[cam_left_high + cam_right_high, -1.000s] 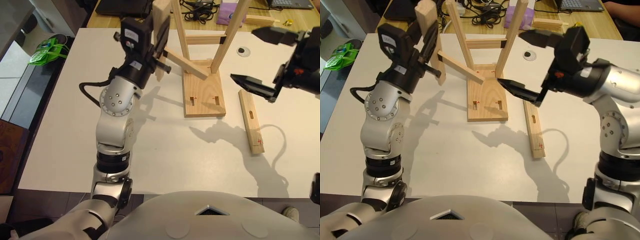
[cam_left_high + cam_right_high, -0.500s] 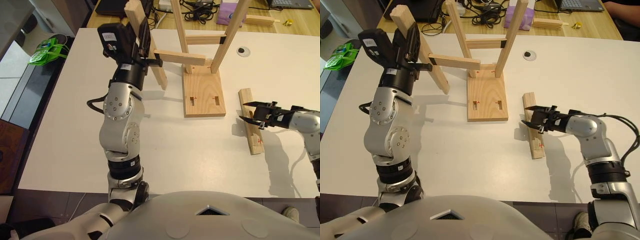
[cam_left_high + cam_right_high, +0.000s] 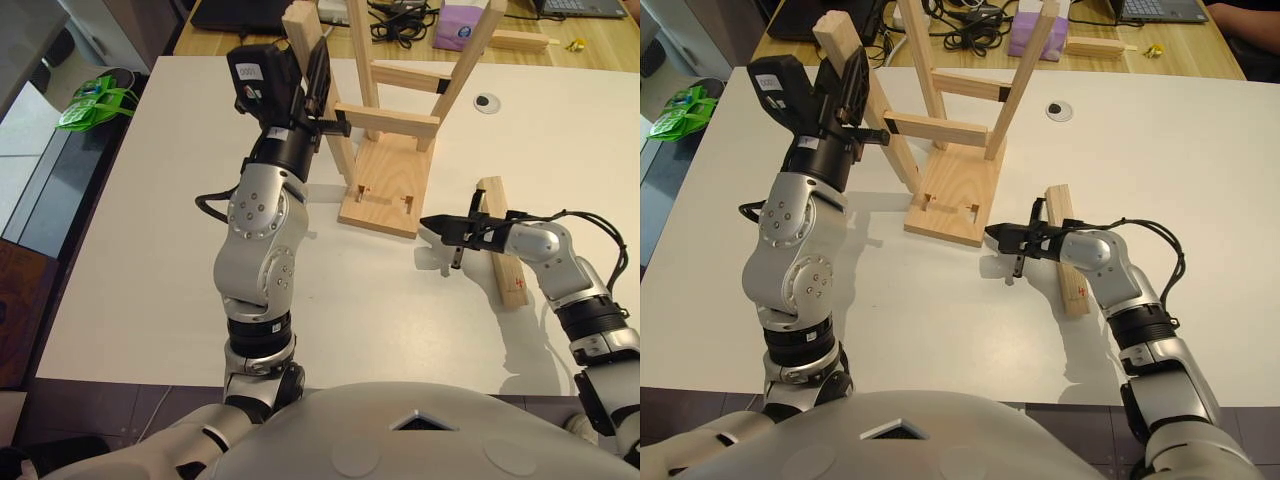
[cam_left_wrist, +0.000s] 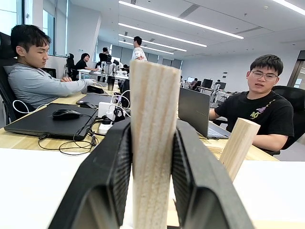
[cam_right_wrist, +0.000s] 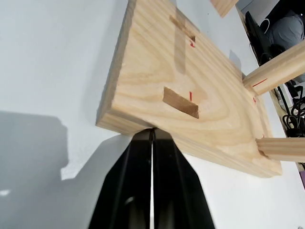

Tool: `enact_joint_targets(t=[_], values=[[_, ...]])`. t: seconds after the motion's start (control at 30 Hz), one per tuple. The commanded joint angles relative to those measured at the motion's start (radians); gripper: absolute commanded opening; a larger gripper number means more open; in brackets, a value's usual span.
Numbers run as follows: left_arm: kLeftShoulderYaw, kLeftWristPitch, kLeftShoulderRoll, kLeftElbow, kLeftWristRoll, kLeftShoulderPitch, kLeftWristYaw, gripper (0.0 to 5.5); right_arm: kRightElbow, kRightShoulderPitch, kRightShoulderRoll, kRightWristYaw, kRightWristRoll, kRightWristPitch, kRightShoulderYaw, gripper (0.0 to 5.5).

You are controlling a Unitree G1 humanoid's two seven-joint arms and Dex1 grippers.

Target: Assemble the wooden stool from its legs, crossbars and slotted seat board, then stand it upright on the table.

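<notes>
Gripping one leg [image 3: 300, 22], left claw [image 4: 152, 129]; right claw [image 5: 152, 132] closed, empty, beside one seat board [image 3: 385, 185].

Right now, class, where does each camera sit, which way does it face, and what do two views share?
Left eye view: on the head, facing forward and down over the table; left gripper and right gripper show.
Right eye view: its stereo twin, same scene.
Left wrist view: on the left wrist, facing along its fingers, shut on a leg.
Right wrist view: on the right wrist, low, facing along shut fingers at the edge of the seat board.
Shared: eye views also show that leg and board.
</notes>
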Motion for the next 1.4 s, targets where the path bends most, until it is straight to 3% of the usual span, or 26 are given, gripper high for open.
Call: enact_joint_targets(t=[0.03, 0.5, 1.4], values=[[-0.015, -0.022, -0.002, 0.011, 0.017, 0.003, -0.001, 1.03, 0.025, -0.059, 0.042, -0.034, -0.024, 0.002, 0.017, 0.00], [-0.018, -0.264, -0.016, 0.177, 0.044, 0.156, -0.017, 1.02, 0.014, -0.084, -0.034, -0.108, 0.008, 0.030, -0.116, 0.00], [-0.064, -0.236, -0.003, 0.024, 0.005, 0.158, -0.027, 1.02, 0.138, -0.114, -0.014, -0.245, -0.056, 0.065, -0.106, 0.00]])
